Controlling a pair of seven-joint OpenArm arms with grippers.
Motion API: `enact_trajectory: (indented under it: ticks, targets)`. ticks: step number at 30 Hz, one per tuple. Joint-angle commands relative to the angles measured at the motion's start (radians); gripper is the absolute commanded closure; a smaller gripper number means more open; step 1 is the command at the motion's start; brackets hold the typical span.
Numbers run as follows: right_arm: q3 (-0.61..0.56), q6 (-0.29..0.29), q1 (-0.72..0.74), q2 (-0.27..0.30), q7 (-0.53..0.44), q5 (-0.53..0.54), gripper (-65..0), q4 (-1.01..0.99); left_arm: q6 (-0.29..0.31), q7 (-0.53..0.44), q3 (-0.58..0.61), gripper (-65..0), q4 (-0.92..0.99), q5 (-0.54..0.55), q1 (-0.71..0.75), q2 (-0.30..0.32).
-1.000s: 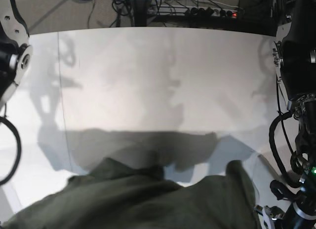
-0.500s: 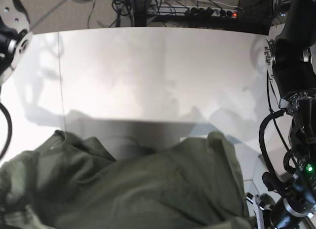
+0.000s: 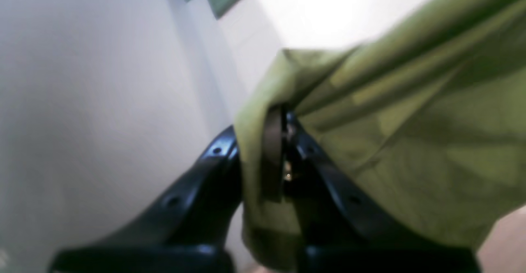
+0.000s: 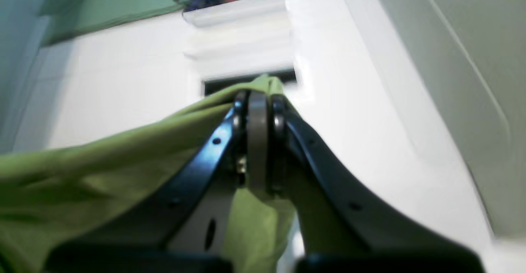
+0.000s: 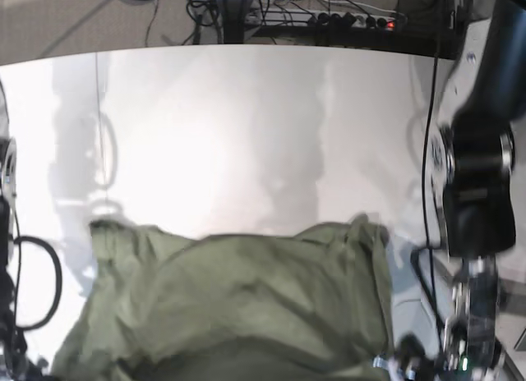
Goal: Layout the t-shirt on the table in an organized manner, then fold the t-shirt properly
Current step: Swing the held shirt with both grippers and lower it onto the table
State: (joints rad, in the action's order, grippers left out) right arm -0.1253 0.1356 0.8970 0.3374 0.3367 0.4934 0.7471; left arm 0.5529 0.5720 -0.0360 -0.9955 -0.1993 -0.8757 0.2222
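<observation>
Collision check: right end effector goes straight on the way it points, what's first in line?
Right end effector, shut on the t-shirt, points at the white table; likely that first, near a dark slot. Depth unclear.

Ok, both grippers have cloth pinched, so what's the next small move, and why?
Probably draw the left gripper and right gripper apart and forward. Both are shut on the t-shirt, which is bunched and wrinkled at the near edge of the table.

My base view is bright, with soft grey shadows streaking the large white matte tabletop point(image 5: 246, 126) and motion blur smearing the arms at both edges. Both wrist views are soft; glare washes out the white surface behind the olive-green cloth t-shirt point(image 3: 411, 121).
</observation>
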Motion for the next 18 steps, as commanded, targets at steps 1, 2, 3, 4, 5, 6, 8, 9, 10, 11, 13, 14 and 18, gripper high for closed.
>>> enact_trajectory:
  ticks: [1,2,3,4,5,6,8,9,10,11,13,14,18]
  targets:
    - [-0.006,-0.003,0.081,0.021,-0.05,0.004,0.0,0.035,-0.011,-0.047,-0.002,0.0,-0.013,0.004,-0.086,-0.002]
    - [-0.007,-0.003,0.1,0.022,-0.047,0.004,0.0,0.061,-0.011,-0.048,-0.002,0.0,-0.004,-0.002,-0.121,-0.008]
    - [-0.007,-0.003,0.113,0.024,-0.047,0.004,0.0,0.093,-0.011,-0.045,-0.002,0.0,-0.004,-0.001,-0.153,-0.008]
    - [-0.007,-0.003,0.123,0.041,-0.044,0.004,0.0,0.137,-0.011,-0.045,-0.002,0.0,-0.01,-0.004,-0.182,-0.01]
    - [-0.009,-0.003,0.123,0.058,-0.037,0.004,0.0,0.196,-0.009,-0.042,-0.002,0.0,-0.029,-0.004,-0.208,-0.01]
    - [-0.007,-0.003,0.123,0.07,-0.021,0.004,0.0,0.249,-0.009,-0.037,-0.002,0.0,-0.05,-0.004,-0.224,-0.008]
    - [0.0,-0.006,0.121,0.091,0.049,0.004,0.0,0.371,-0.006,0.018,-0.002,0.0,-0.107,0.001,-0.234,0.001]
    - [0.011,-0.006,0.109,0.104,0.091,0.004,0.0,0.42,-0.006,0.055,0.0,0.0,-0.136,0.001,-0.228,0.004]
    - [0.032,-0.006,0.087,0.113,0.132,0.004,0.0,0.467,-0.001,0.084,0.002,0.0,-0.17,0.001,-0.205,0.012]
    - [0.059,-0.006,0.06,0.116,0.172,0.004,0.0,0.509,0.009,0.104,0.008,0.0,-0.208,-0.001,-0.161,0.018]
    - [0.111,-0.006,-0.019,0.116,0.25,0.004,0.0,0.592,0.022,0.112,0.046,0.0,-0.303,-0.006,-0.05,0.046]
    - [0.141,-0.006,-0.075,0.116,0.276,0.004,0.0,0.627,0.023,0.113,0.06,0.0,-0.351,-0.001,0.022,0.059]
    - [0.253,-0.006,-0.332,0.079,0.322,0.006,0.0,0.757,0.023,0.115,0.074,0.0,-0.498,-0.006,0.27,0.072]
